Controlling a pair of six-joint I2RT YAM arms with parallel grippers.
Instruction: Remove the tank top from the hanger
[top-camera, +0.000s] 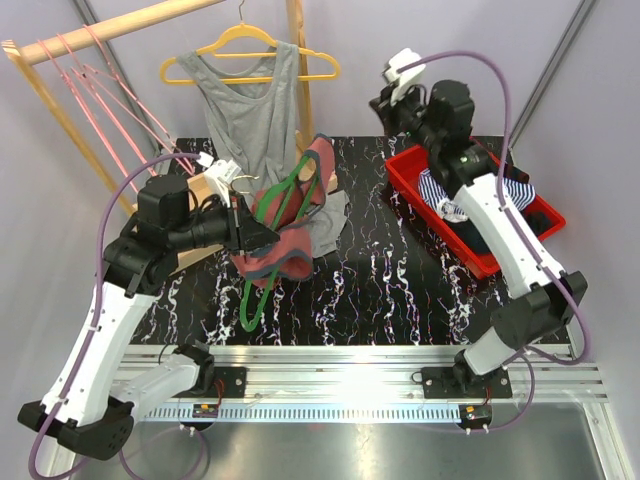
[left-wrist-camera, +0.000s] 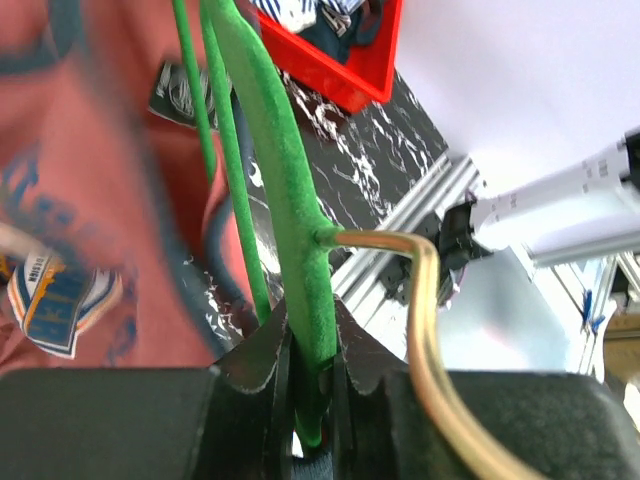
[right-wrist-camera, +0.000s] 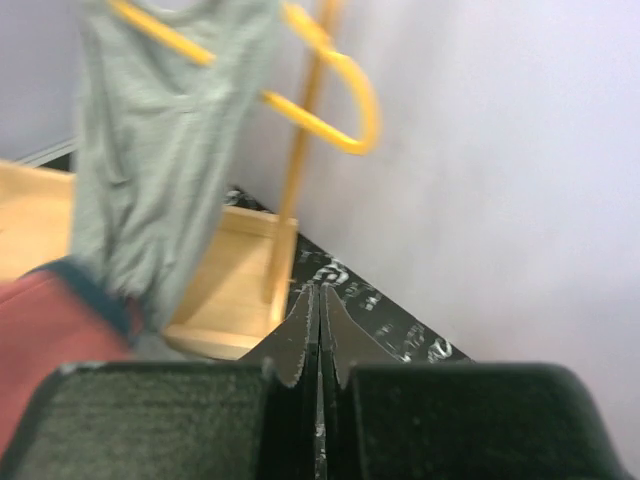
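**Left wrist view shows the weak spot: a narrow pinch carrying a tangled load**

The left gripper (left-wrist-camera: 308, 345) pinches the green hanger (left-wrist-camera: 285, 200) at its neck, right where the brass hook (left-wrist-camera: 425, 290) comes out. It holds the hanger over the left-middle of the black table (top-camera: 380, 290). The red tank top (top-camera: 290, 235) is bunched around that hanger, sagging toward the table.

The right gripper (right-wrist-camera: 320, 340) is pressed together on nothing. It is raised right of centre, just short of the red bin (top-camera: 415, 165), well apart from the garment.

- **Hanger slip:** if a strap catches on a hanger end, a hard tug would likely twist or slide the hanger out of that thin hold.
- **Wrong garment:** a reach from the far side could snag the grey tank top (top-camera: 245, 115) on the yellow hanger (top-camera: 320, 68) just behind.
- **Missed grasp:** if the right jaws are not spread first, they would only push the cloth.
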